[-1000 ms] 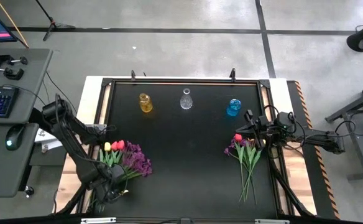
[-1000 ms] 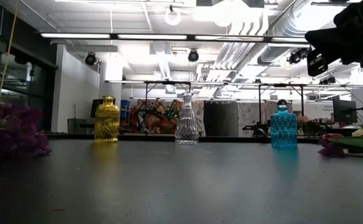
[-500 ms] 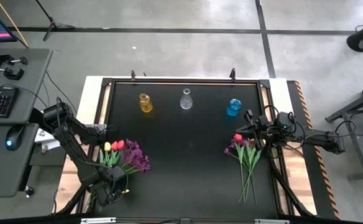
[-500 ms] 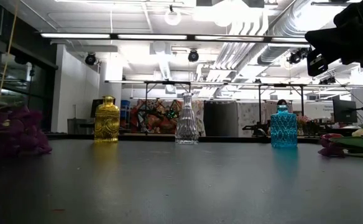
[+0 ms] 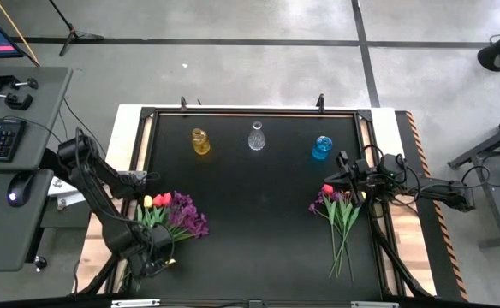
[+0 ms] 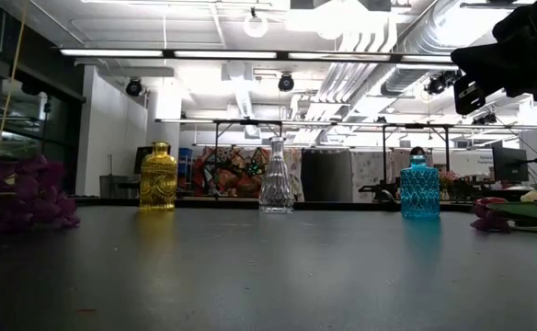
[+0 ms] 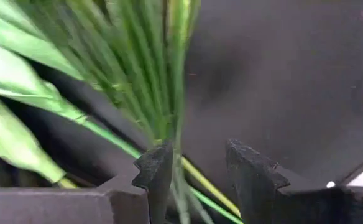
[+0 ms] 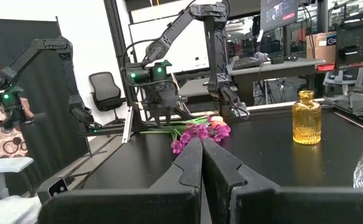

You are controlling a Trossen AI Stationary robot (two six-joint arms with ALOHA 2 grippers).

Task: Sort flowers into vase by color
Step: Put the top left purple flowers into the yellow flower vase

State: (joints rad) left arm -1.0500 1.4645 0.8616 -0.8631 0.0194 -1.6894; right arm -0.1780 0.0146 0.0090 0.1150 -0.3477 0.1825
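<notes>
Two claws are in view. The left claw, at the near-left corner of the desk, stands partly spread around the green stems of a mixed bunch; whether the fingers actually press those stems cannot be told. Outward from it, the bunch's yellow tulip, red tulips and purple sprays fan toward the desk's middle. The right claw, fingers pressed together and carrying nothing, hangs at the desk's right edge, just beside a second bunch lying flat, heads far, stems trailing near. Three small vases line the far edge: yellow vase left, clear vase centre, blue vase right; none yet contains a flower.

By appearance the artificial flowers are light, with springy stems and soft, crushable heads. Best taken low on the bare stem, one at a time, since leaves tangle and a long stem may tip a small vase.
</notes>
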